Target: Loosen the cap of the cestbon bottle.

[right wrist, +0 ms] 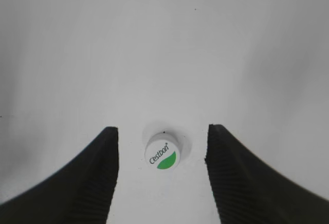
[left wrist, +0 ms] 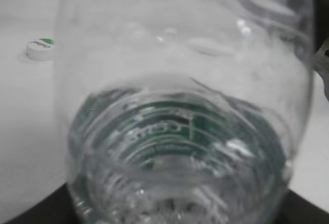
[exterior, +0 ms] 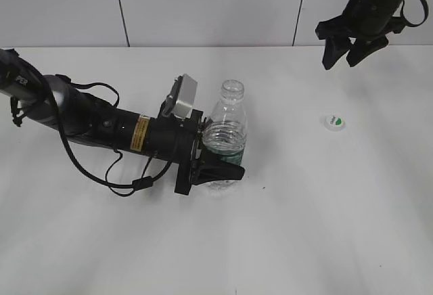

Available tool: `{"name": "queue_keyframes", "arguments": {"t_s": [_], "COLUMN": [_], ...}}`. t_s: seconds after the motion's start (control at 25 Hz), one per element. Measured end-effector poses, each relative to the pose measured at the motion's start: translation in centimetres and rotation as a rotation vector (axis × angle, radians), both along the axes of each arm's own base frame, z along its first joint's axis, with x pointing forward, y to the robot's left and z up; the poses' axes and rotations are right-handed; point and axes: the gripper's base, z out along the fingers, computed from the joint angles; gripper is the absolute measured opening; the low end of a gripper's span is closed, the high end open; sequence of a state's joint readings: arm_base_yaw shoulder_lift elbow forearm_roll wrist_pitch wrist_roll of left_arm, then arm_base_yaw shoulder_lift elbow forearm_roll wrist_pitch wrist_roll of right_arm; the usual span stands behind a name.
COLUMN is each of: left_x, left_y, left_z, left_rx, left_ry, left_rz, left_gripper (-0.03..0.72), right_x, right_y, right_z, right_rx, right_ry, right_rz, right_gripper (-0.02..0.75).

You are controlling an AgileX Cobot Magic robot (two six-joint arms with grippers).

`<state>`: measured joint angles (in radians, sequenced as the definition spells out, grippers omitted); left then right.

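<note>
Bottle [exterior: 226, 132] clear glossy plastic; cap [right wrist: 162, 153] smooth white plastic; fingers [right wrist: 97, 178] ribbed matt.

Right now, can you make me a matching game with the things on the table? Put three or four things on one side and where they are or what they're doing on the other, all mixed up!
Things:
1. cap
2. bottle
3. left end effector
4. right end effector

Places or states:
A. open and empty, up in the air
B. closed around the bottle's lower body
C. lying alone on the white table
D. standing upright with its neck open

Pairs: 1-C, 2-D, 3-B, 4-A
</note>
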<state>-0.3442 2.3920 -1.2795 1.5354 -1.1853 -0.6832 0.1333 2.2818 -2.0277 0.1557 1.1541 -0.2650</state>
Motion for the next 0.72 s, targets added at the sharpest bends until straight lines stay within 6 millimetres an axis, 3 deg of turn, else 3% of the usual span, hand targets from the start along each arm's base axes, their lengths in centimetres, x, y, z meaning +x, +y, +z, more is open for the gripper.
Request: {"name": "queue_keyframes", "arguments": {"t_s": [0.72], "left_x": [0.16], "left_y": [0.03], "left_z": [0.07], "left_rx": [-0.001], "left_ry": [0.073], "left_rz": [0.039], "left_gripper": [0.516], "right_x": [-0.05], "right_y": [0.32], "right_z": [0.01], "right_rx": [0.005], "right_ry": [0.001], "right_rz": [0.003], "right_gripper": [0.419]}}
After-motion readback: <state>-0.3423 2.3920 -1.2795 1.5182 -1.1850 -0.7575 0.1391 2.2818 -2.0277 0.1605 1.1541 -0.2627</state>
